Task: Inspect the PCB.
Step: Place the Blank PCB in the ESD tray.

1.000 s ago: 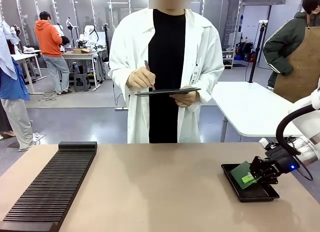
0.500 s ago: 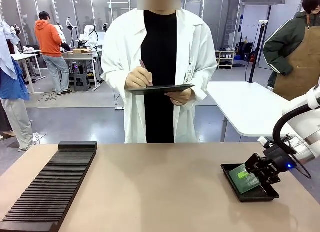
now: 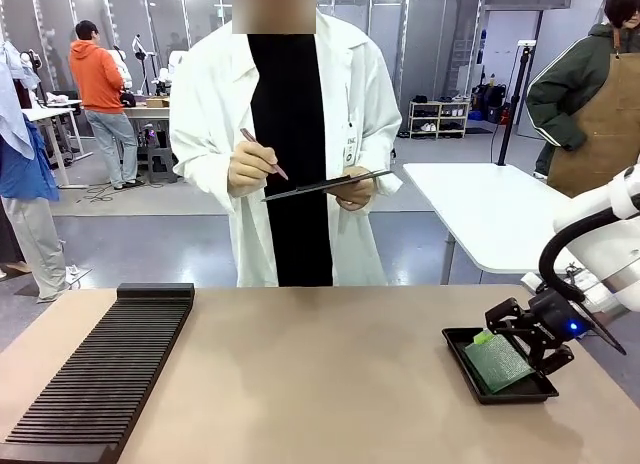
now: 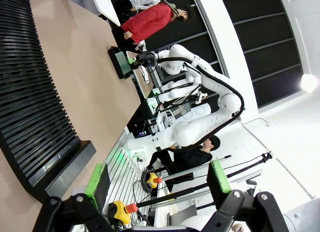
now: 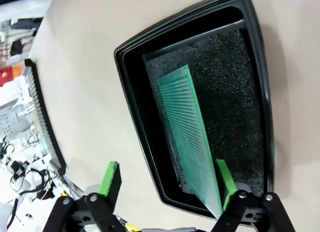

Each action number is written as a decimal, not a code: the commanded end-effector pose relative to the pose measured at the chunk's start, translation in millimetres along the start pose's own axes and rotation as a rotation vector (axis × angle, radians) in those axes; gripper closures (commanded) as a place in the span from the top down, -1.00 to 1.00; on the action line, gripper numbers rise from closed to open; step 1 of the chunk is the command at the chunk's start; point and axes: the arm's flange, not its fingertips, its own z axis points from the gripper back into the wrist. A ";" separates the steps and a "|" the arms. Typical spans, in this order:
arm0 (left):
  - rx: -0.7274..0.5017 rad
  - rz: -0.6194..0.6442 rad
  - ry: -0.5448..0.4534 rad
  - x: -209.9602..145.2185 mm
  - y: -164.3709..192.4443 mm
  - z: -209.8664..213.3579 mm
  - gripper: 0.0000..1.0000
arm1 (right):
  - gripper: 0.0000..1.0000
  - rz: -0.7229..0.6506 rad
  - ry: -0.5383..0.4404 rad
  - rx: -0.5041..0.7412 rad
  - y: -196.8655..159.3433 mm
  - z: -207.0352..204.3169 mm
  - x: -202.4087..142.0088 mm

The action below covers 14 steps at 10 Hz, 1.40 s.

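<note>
PCB [image 3: 497, 362] sits in the black tray [image 3: 457, 344] at the table's right end, and we have both claws spread.
Left to right: slotted black rack [image 3: 95, 376] on the left of the tan table [image 3: 310, 384]; our left gripper [image 4: 157, 184] hangs wide apart with nothing between its pads; a person in a white coat across the middle holds a clipboard [image 3: 325, 185] and a pen; our right gripper [image 3: 528, 336] hovers at the tray's right side, jaws spread. In the right wrist view the board lies tilted on the tray's dark foam, its near end close by one green pad [image 5: 224, 179]; contact unclear.
</note>
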 end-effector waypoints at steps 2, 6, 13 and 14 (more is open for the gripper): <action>0.010 -0.007 0.004 0.8 -3.0 1.3 1.00 | 1.00 -0.066 -0.042 -0.144 30.9 2.0 -15.6; 0.010 -0.007 0.004 0.8 -3.0 1.3 1.00 | 1.00 -0.109 -0.117 -0.322 61.1 16.0 -24.5; 0.010 -0.007 0.004 0.8 -3.0 1.3 1.00 | 1.00 -0.075 -0.117 -0.323 61.6 23.7 -19.9; 0.010 -0.007 0.004 0.8 -3.0 1.3 1.00 | 1.00 -0.075 -0.117 -0.323 61.6 23.7 -19.9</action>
